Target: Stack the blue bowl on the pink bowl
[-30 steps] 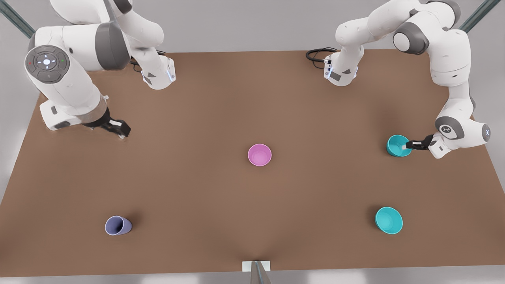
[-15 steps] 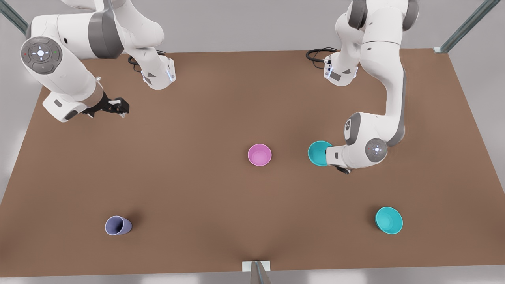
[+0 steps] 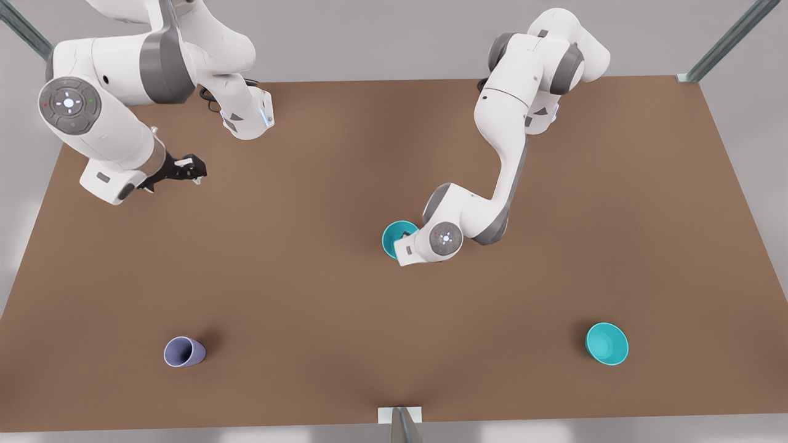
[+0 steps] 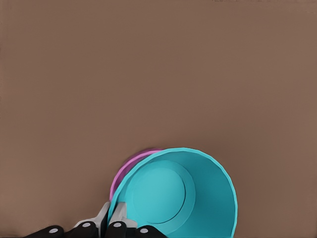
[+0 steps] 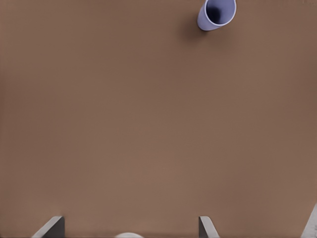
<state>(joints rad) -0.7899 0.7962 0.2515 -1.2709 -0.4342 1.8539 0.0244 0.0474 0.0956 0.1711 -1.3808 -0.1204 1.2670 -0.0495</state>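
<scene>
My left gripper pinches the blue bowl by its rim, above the pink bowl, to nest it. My right gripper waits, fingers spread.

Blue bowl upright, mouth open toward the camera, flat round base visible inside. Gripped at the rim by the left tool: one pale fingertip outside the wall, the other inside, clamped on the rim between them. Black finger mounts visible just behind the tips. Pink bowl directly beneath, mostly covered; a thin magenta crescent of its rim peeks past the blue bowl's edge on one side. Cannot tell whether the two bowls touch. Plain brown desk all around, evenly lit.
</scene>
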